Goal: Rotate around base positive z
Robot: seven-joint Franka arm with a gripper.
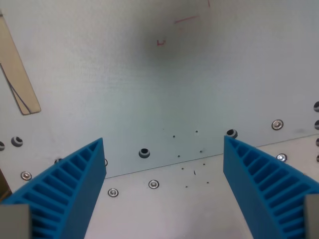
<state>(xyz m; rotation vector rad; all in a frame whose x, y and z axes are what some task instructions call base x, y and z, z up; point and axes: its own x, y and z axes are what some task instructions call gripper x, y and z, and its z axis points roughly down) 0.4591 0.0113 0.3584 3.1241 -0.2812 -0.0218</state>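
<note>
My gripper (164,159) is open and empty, seen from the wrist view. Its two blue ribbed fingers (70,191) rise from the bottom corners, one at the wrist view's left and one at the wrist view's right (264,184), with a wide gap between them. Below them lies a flat pale grey panel (164,84) with a seam running across it. Nothing lies between the fingers.
The panel carries several screws (154,184) and dark holes (144,153). Faint red marks (184,20) sit near the top. A tan strip (17,74) runs diagonally at the wrist view's left edge. A soft dark shadow lies on the upper middle.
</note>
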